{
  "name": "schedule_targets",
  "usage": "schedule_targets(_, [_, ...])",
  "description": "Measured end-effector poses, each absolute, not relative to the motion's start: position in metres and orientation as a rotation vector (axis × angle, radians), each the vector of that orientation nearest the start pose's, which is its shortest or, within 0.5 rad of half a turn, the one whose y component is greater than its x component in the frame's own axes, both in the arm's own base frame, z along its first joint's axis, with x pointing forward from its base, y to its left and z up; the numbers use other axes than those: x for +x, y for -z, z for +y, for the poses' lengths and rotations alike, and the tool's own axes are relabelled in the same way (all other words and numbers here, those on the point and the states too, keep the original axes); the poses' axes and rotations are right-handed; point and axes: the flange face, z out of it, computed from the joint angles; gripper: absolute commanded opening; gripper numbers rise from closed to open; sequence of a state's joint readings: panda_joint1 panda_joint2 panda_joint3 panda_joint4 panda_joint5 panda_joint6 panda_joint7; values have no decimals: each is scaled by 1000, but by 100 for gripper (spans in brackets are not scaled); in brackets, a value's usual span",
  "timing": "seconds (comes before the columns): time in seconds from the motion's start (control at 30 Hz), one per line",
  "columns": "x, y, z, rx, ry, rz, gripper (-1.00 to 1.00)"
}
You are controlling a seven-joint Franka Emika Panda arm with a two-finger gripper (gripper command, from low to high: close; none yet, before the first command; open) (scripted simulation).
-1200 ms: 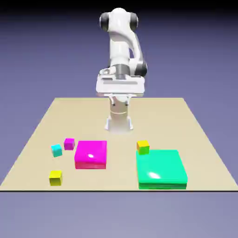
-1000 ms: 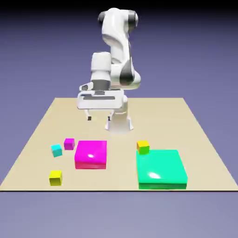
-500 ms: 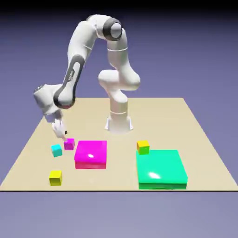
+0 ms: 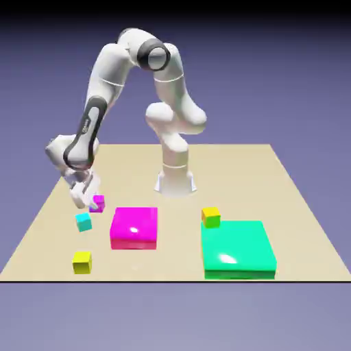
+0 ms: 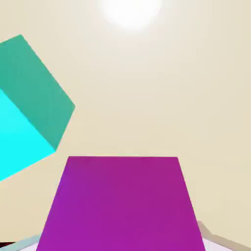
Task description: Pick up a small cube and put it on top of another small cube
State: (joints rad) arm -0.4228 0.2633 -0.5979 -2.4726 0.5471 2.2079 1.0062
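The white two-finger gripper (image 4: 92, 203) has its fingers pinched on the small plain magenta cube (image 5: 121, 203), one finger at either side of it in the hand view. In the exterior view the cube is at the left, behind the small cyan cube (image 4: 83, 222) and near the large flat magenta block (image 4: 134, 227); whether its underside is clear of the tan tabletop (image 4: 226, 171) cannot be told. The step in hand looks to be the lift, and the likeliest trouble is a sideways swing begun too low, which could knock the cyan cube askew or catch the edge of the magenta block. A grip on too little of the cube's sides might let it tilt or slip once the arm speeds up. The frames do not say which cube is to be the base (the cyan one is nearest, the small yellow cube (image 4: 82, 262) farther forward). The cyan cube sits turned relative to the held one, so stacking there without matching the angle could leave corners overhanging, and an early release could topple the upper cube.
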Motion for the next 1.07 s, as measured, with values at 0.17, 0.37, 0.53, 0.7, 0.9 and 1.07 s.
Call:
schedule_targets(0.17, [277, -190, -365, -637, -534, 2794, -100])
schedule_targets(0.37, [343, -205, -361, -265, -453, 2813, -100])
schedule_targets(0.53, [397, -218, -348, 45, -429, 2768, -100])
schedule_targets(0.7, [436, -227, -335, 270, -441, 2705, -100])
schedule_targets(0.9, [456, -164, -321, 270, -442, 2706, 100])
schedule_targets(1.07, [439, -220, -333, 269, -441, 2705, 100])
